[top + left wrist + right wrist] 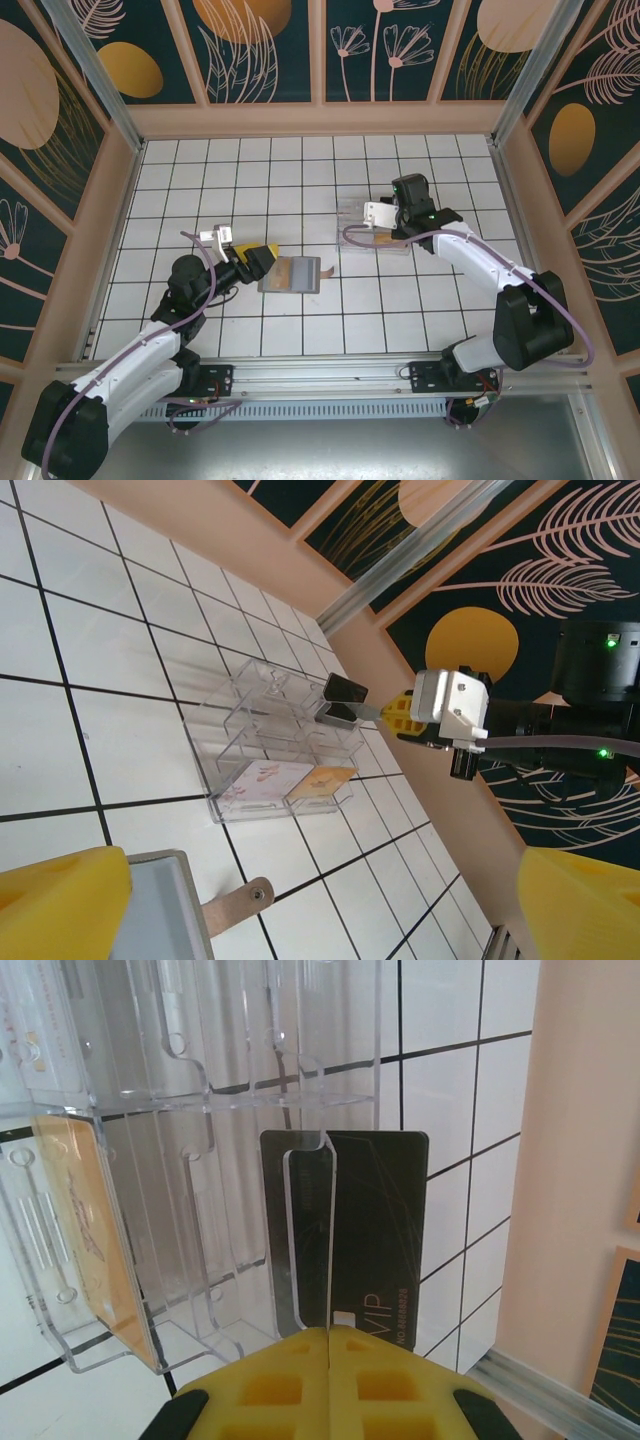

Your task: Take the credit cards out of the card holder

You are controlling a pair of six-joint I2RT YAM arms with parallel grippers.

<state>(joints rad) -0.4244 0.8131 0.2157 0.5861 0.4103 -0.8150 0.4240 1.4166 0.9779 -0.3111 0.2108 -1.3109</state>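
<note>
Holder (pixel 290 273) lies open and flat on the tiled worktop (pixel 260 170), left of centre, with its tan strap (pixel 235 906) sticking out from one edge. Its inside is blue-grey with a tan patch on the left panel; whether that patch is a card I cannot tell.

The left claw (pixel 258 262) is raised just beside the holder's left edge, spread wide and gripping nothing. In its wrist view the two yellow pads (pixel 60 905) stand far apart at the bottom corners, with the holder's grey corner next to the left one.

A clear tray (pixel 350 210) rests on the worktop well apart from the holder, to its right and farther back. The right claw (pixel 330 1365) hangs over the tray, pinched tight on the bottom edge of a black card (pixel 375 1240) marked "VIP". The card stands on edge at the tray's outer row of slots, and one clear divider crosses in front of its left part. Whether it rests on the tray floor I cannot tell.

Two more cards are in the tray. A gold card (pixel 90 1230) lies in a compartment to one side of the black card, and a white card (pixel 262 780) lies in the compartment next to the gold one.
</note>
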